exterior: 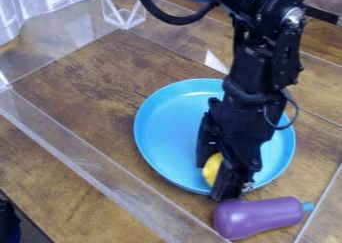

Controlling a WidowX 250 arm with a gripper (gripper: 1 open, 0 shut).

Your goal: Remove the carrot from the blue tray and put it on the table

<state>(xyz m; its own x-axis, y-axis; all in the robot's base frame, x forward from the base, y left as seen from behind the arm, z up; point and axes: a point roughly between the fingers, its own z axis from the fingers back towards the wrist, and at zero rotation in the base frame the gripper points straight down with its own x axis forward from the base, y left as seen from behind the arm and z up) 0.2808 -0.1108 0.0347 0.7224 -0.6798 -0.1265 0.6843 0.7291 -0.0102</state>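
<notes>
the black gripper (pixel 225 167) reaches down over the near part of the round blue tray (pixel 174 142), its fingers closed on the yellow carrot (pixel 213 169), which is partly hidden between them and sits within the tray's rim. a glossy purple eggplant (pixel 257 218) lies just beside the tray, on the brown wood-plank table (pixel 87 112) under the tray.

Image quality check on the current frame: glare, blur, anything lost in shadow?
Camera view: soft image overall, wood grain on the table smeared; pale glare streaks along the clear wall; small highlight on the purple eggplant; black gripper goes nearly featureless, so finger edges merge around the yellow toy; blue tray evenly lit.
</notes>
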